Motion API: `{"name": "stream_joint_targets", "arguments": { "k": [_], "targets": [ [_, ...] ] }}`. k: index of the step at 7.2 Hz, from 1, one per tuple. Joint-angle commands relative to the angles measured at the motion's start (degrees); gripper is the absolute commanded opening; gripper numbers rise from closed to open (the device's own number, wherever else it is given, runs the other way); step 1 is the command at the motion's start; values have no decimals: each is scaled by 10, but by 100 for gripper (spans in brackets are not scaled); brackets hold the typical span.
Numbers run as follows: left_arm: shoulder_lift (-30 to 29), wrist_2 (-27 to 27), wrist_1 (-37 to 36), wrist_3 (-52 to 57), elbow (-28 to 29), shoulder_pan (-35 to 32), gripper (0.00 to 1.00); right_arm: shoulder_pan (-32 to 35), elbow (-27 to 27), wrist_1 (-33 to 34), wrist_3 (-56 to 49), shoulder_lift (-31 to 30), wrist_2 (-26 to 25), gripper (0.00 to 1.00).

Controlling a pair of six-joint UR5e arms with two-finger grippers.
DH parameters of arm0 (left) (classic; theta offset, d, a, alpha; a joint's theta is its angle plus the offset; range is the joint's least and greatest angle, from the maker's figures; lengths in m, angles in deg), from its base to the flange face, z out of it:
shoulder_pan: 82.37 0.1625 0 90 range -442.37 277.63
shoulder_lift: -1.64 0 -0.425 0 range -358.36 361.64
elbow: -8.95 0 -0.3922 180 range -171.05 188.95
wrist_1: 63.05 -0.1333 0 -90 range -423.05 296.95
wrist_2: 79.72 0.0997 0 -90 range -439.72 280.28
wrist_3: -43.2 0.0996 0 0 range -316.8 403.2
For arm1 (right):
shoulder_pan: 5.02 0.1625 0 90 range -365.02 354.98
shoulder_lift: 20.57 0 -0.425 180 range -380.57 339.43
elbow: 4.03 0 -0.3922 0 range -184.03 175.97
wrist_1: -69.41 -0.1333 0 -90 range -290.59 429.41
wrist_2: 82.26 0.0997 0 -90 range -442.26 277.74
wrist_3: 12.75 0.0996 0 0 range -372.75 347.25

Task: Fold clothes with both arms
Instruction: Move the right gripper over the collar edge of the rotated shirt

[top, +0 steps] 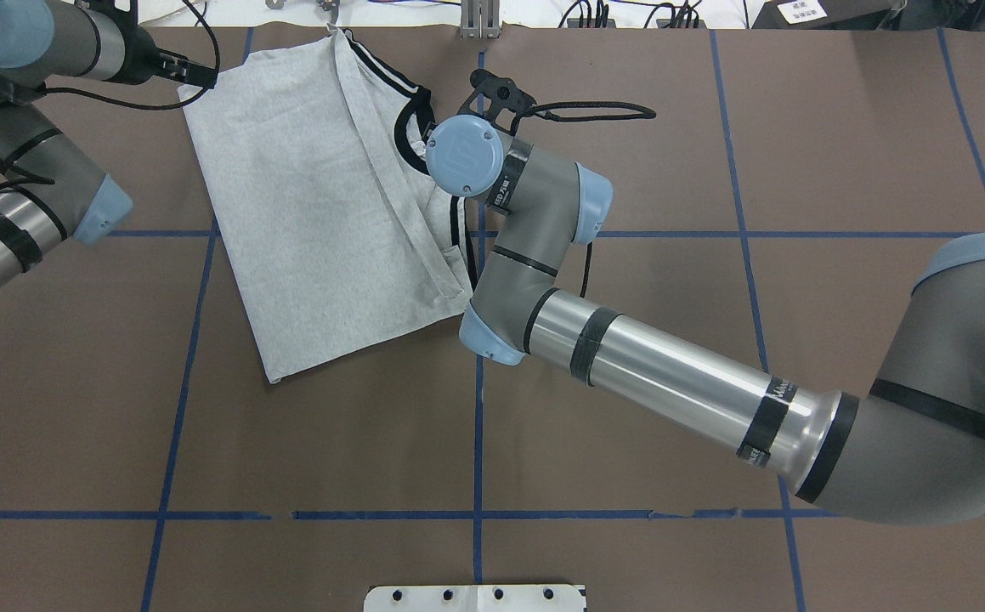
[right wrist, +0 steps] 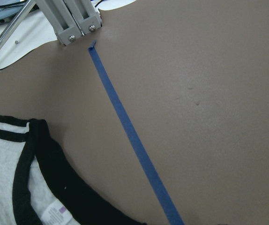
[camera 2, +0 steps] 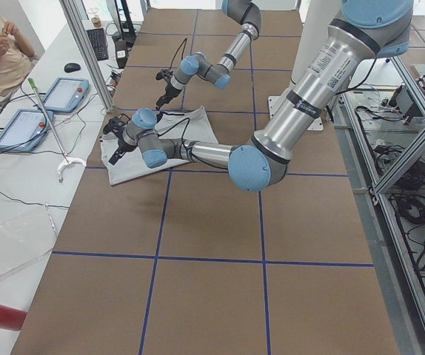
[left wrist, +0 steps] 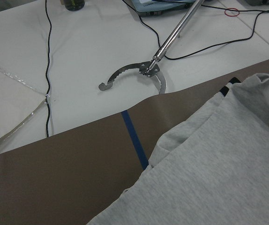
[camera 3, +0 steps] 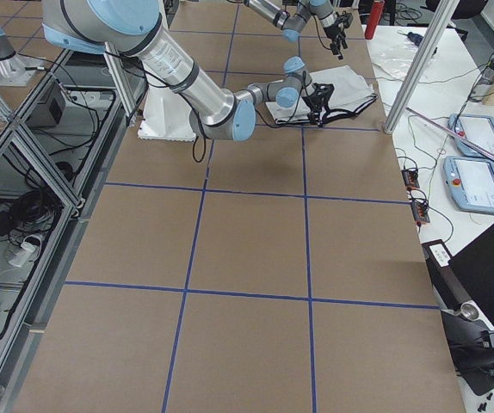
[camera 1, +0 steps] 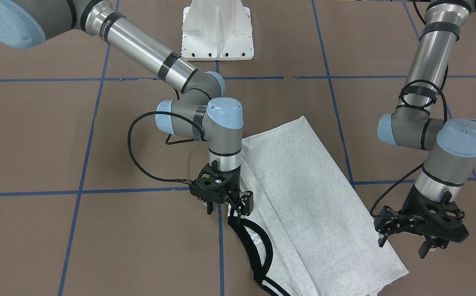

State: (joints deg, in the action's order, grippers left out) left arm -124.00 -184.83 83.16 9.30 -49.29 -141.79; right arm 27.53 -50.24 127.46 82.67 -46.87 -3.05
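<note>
Light heather-grey black-collared T-shirt (camera 1: 303,197) lies half-folded on brown table (camera 1: 98,144). My black right gripper (camera 1: 226,207) gapes empty at the collar (camera 1: 268,250); left gripper (camera 1: 403,246) hangs wide, empty, at the shirt's edge. Pinching one layer would skew my fold.

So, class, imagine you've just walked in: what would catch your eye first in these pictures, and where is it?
A grey T-shirt with a black collar lies partly folded on the brown table, which is crossed by blue tape lines. The robot's right gripper sits at the collar. Its left gripper hangs open beside the shirt's opposite edge.
</note>
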Motion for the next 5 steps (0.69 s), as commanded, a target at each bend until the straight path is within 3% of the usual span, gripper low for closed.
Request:
{"name": "stream_joint_targets", "arguments": {
  "k": [1,2,5],
  "targets": [
    [4,0,1,1,-1,0,100,-7,24,-2,0,17,-8,73],
    [7,0,1,1,-7,2,100,-10,29,-2,0,21,-9,63],
    [13,0,1,1,-10,2,100,-13,35,-2,0,25,-13,63]
  ]
}}
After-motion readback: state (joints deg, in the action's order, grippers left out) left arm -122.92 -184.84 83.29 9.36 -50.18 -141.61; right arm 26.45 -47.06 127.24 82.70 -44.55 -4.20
